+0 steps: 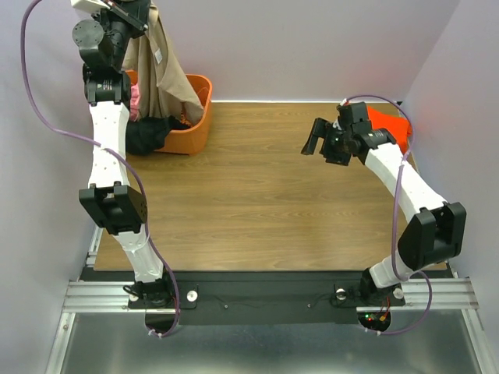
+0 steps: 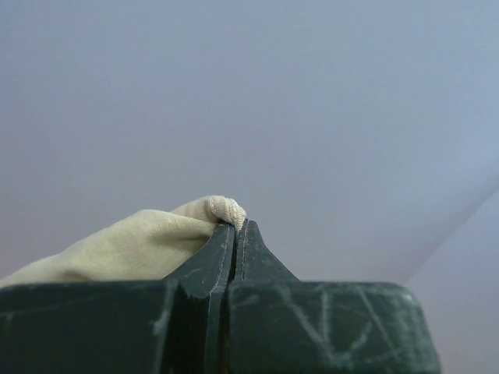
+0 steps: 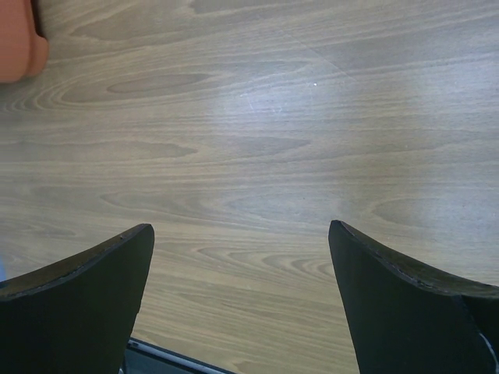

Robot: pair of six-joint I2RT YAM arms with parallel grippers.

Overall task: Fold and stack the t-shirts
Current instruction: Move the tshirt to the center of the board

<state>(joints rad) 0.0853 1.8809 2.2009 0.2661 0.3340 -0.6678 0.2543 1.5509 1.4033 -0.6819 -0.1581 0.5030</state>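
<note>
While the left pincer pinches the tan shirt aloft and the right pincer hangs spread, folding of the tan shirt appears unstarted; the black shirt lies in the basket.

We see a wood-grain table carrying an orange plastic basket at its far left corner and a bright orange-red t-shirt lying at its far right edge, the two well apart across the tabletop.
</note>
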